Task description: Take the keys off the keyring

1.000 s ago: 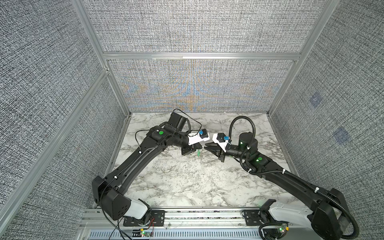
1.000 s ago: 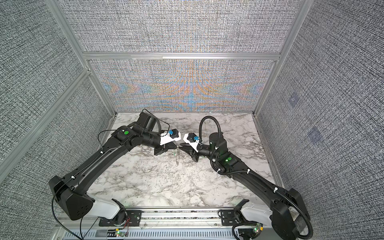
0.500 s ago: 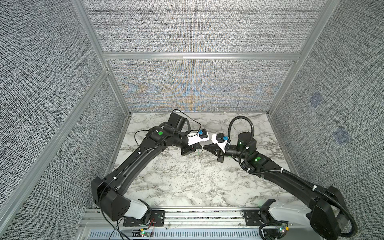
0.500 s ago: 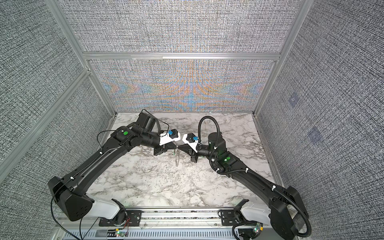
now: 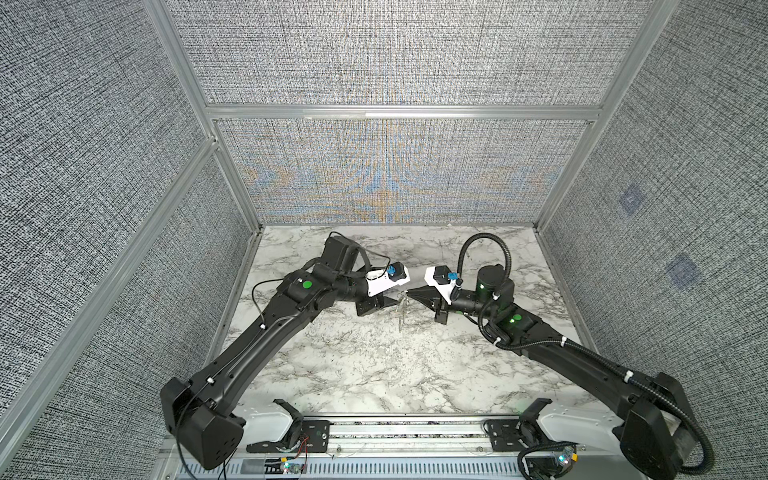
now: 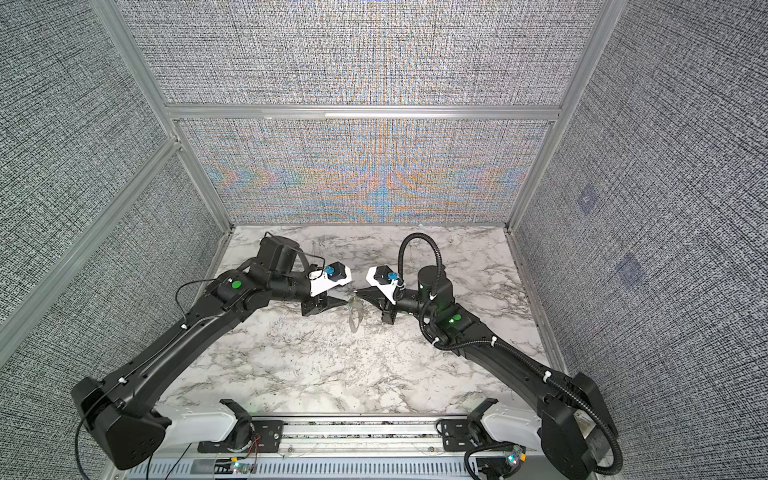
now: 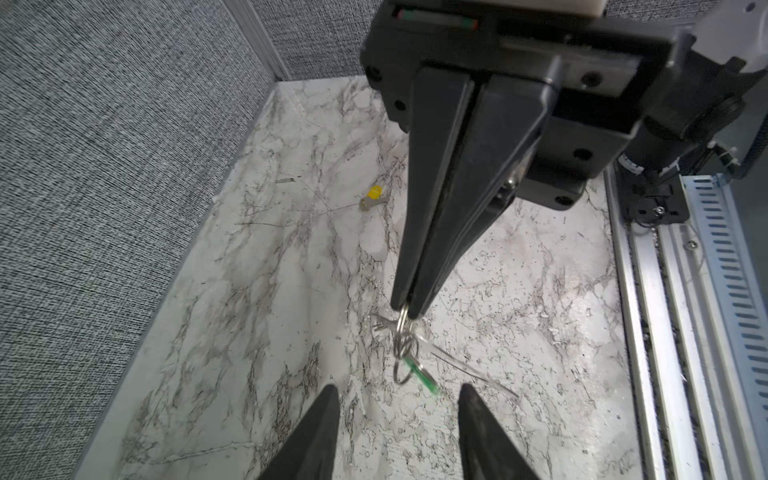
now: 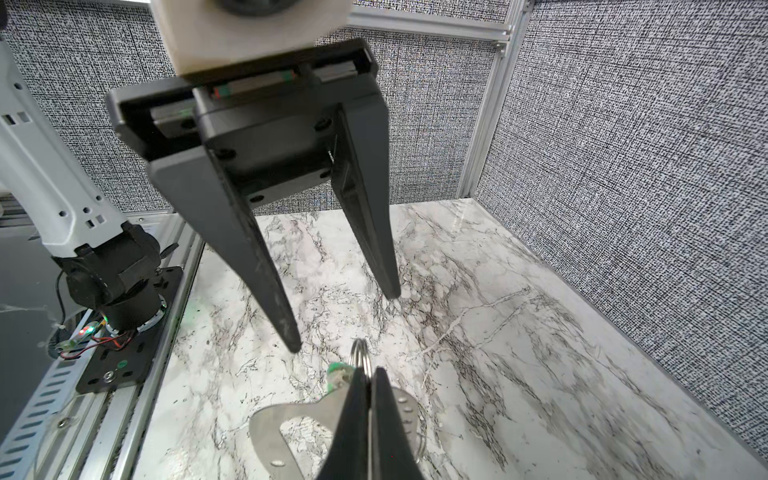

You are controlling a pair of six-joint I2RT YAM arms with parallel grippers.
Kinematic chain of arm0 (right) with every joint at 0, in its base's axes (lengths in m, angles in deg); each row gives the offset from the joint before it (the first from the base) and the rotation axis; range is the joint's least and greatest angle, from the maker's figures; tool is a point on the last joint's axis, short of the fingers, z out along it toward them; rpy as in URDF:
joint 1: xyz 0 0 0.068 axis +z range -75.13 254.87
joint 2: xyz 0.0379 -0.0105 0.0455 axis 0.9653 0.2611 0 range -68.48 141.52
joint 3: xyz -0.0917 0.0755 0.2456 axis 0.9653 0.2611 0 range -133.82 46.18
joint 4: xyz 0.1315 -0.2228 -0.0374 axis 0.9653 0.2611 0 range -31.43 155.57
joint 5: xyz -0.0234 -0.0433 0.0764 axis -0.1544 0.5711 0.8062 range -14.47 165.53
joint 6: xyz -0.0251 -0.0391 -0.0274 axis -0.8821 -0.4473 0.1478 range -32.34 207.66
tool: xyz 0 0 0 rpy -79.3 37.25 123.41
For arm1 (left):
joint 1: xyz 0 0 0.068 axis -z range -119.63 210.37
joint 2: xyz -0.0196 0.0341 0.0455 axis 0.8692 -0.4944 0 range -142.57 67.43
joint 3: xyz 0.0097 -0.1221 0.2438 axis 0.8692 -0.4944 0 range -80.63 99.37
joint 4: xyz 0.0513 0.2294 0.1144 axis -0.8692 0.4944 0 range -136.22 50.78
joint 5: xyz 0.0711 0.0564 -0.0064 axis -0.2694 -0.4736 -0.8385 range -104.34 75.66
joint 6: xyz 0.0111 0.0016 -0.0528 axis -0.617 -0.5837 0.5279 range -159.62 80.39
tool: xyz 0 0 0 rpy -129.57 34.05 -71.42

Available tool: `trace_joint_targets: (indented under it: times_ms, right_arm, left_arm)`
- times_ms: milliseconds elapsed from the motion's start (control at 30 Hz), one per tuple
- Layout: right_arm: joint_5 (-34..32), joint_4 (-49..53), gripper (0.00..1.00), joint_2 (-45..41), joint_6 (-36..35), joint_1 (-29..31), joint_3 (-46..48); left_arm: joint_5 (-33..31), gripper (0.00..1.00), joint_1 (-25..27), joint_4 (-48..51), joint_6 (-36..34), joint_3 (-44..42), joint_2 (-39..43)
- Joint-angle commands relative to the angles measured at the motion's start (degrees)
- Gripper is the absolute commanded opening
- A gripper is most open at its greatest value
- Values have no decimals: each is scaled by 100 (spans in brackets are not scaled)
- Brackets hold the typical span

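right gripper: clamped on keyring | left gripper: parted beside keyring | green key: judged light, stiff, slippery, dangling; to be pinched across flats

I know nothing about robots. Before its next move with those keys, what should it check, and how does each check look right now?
1. Right gripper grips keyring: ok, shut on it.
2. Left gripper free to grab: ok, open and empty.
3. Yellow key off: ok, lying alone on the table.
4. Green key off: not ok, hanging from the keyring.
5. Keyring steady: cannot tell, it looks blurred.
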Motion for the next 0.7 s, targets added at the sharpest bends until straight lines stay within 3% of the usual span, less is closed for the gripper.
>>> trace_joint_targets:
  times_ms: [0, 333, 667]
  right_arm:
    - [-13, -287, 0, -33, 67, 9, 5]
    - [-79, -363, 0, -66, 94, 1, 10]
    - [-243, -411, 0, -164, 97, 3, 80]
  left_arm:
    - [-106, 50, -15, -1062, 527, -443, 299]
    - [-319, 50, -7, -3242, 1630, -2245, 1224]
    - [-640, 46, 249, -4519, 1829, -3204, 1420]
